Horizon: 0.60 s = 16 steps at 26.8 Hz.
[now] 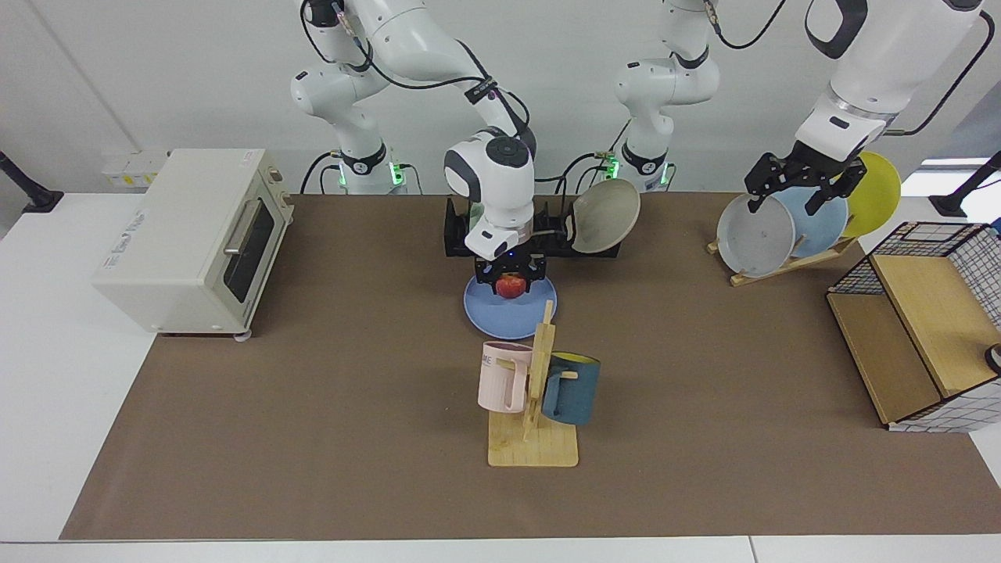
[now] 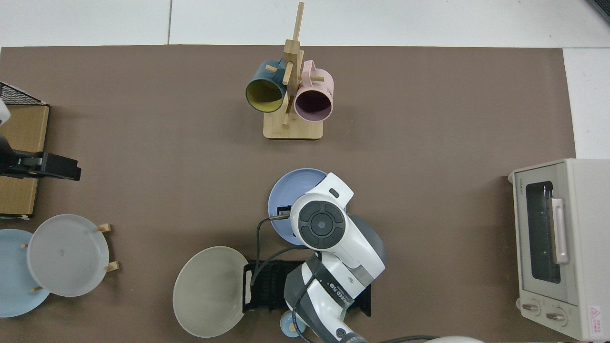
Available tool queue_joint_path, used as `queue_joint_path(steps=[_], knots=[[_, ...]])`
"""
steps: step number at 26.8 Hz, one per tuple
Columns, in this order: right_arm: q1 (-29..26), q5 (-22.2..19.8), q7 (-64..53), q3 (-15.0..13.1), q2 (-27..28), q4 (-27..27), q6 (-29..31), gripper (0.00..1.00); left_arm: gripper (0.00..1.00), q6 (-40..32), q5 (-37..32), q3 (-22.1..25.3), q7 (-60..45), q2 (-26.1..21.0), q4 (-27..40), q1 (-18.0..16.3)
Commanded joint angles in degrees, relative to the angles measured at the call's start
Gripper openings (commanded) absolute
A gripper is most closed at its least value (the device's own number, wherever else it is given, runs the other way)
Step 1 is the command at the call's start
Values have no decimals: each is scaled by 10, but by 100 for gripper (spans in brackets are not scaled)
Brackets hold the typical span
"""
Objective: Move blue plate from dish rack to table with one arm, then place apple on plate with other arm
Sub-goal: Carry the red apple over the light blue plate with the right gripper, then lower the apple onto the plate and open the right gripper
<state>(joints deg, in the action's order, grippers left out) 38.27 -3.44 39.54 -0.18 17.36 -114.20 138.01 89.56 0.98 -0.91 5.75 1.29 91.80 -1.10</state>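
Right now the right gripper (image 1: pixel 511 277) pinches the apple (image 1: pixel 511 287) between its fingers and holds it over the middle of the blue plate (image 1: pixel 500 316). From the facing view the apple looks very close to the plate, but it is hard to tell if the two touch. The blue plate lies flat on the table (image 1: pixel 313 407), just in front of the dish rack (image 1: pixel 457 234). In the top view the right arm's big white wrist covers most of the blue plate (image 2: pixel 286 190), so the apple and the gripper's fingers are hidden there, and only a curved part of the plate peeks out. The same arm also hides much of the dish rack (image 2: pixel 267 286) in that view. A beige plate (image 1: pixel 604 216) leans at one end of the rack. The left gripper (image 1: pixel 798 188) waits up high by the wooden plate stand (image 1: pixel 782 264), with its fingers spread apart and nothing between them. It hangs in front of a grey plate (image 1: pixel 752 236), a pale blue plate (image 1: pixel 821 227) and a yellow plate (image 1: pixel 880 191), so parts of those plates are covered. In the top view only the dark tip of that gripper (image 2: pixel 47 166) shows at the edge. A wooden mug stand (image 1: pixel 536 407) with a pink mug (image 1: pixel 502 375) and a dark blue mug (image 1: pixel 571 389) stands near the blue plate and hides a bit of its rim.
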Motion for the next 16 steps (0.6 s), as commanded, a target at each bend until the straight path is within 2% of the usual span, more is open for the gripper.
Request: queue_joint_path(steps=[1,5,11,12,15,16], knots=[[-1,-4,9,2,11,3,19,0,100,7,7,3,8,8,12,1],[-6,-4,4,2,12,0,19,0,100,4,8,3,8,8,12,0],[-6,-1,2,2,23,0,20,11,100,7,9,3,8,8,12,1],[-6,0,1,2,23,0,20,14,100,8,9,3,8,7,12,0],[-7,0,0,2,23,0,20,34,100,8,9,3,8,8,12,1],[-8,0,0,2,23,0,20,46,100,8,9,3,8,7,12,1]])
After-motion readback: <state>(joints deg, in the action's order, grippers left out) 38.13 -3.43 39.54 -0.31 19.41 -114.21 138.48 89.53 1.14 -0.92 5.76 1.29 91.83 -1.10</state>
